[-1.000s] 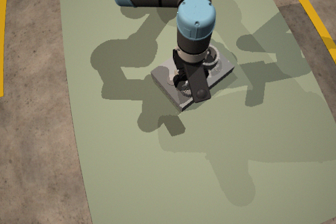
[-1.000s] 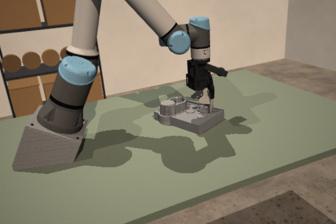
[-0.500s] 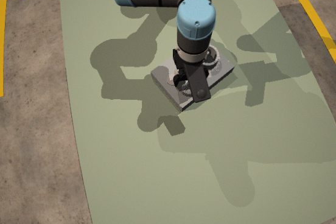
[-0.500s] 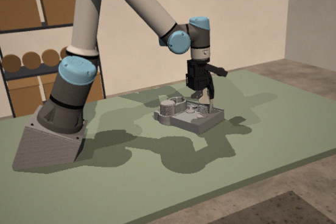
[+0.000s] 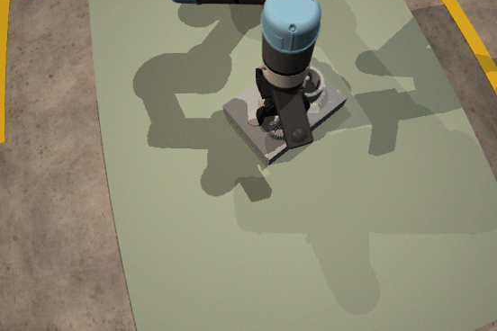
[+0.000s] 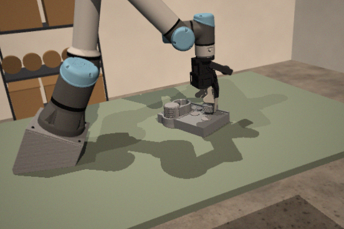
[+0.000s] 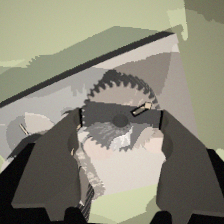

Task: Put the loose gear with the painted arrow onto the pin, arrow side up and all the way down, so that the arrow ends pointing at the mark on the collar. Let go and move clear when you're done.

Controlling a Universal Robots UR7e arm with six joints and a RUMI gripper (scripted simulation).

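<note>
Gear (image 7: 120, 111) is clamped between the gripper (image 7: 120, 118) jaws above the base plate (image 6: 199, 124); its arrow (image 7: 141, 108) is seen pointing up-right.

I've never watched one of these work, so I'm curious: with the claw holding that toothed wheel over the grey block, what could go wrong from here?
The gripper is shut on the gear just above the base plate.

1. The painted arrow may end up pointing away from the collar mark, which I cannot make out here.
2. The pin is hidden under the gear, so the gear might catch on it and stop short of fully down.
3. Its teeth could jam against the gear already mounted nearby.
</note>
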